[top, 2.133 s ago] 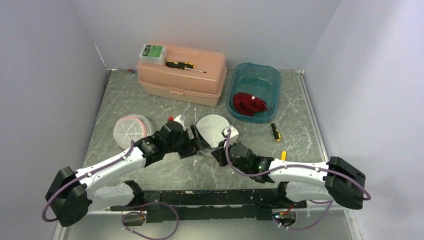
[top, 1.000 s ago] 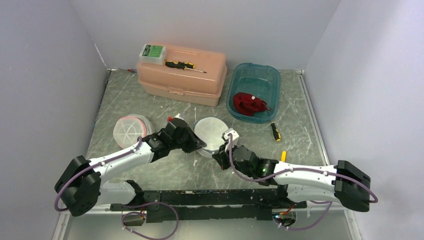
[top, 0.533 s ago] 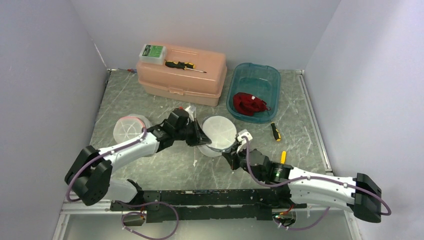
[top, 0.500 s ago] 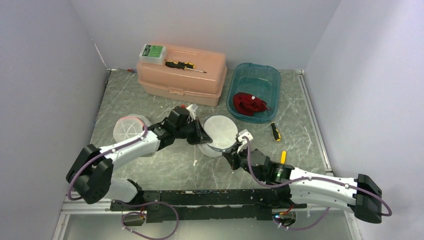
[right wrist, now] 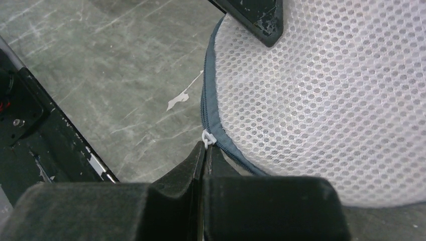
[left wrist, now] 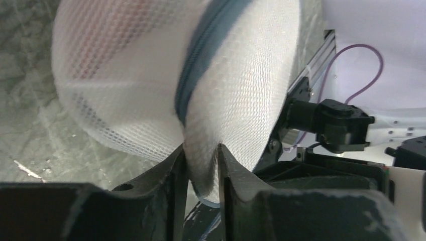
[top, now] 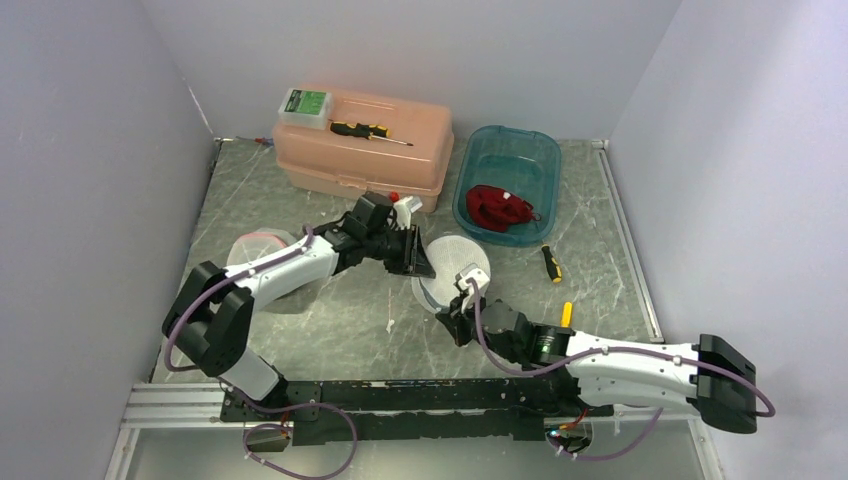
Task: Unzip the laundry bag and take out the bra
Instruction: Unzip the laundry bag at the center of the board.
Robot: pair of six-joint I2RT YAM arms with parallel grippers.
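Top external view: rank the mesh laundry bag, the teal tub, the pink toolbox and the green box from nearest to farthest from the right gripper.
1. mesh laundry bag, just beyond the right gripper, which pinches its zipper.
2. teal tub, back right.
3. pink toolbox, back left.
4. green box, on the toolbox's far left corner.

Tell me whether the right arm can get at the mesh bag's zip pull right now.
Probably yes: the right gripper is shut right at the white zip pull with nothing between, while the left gripper pinches the mesh bag.
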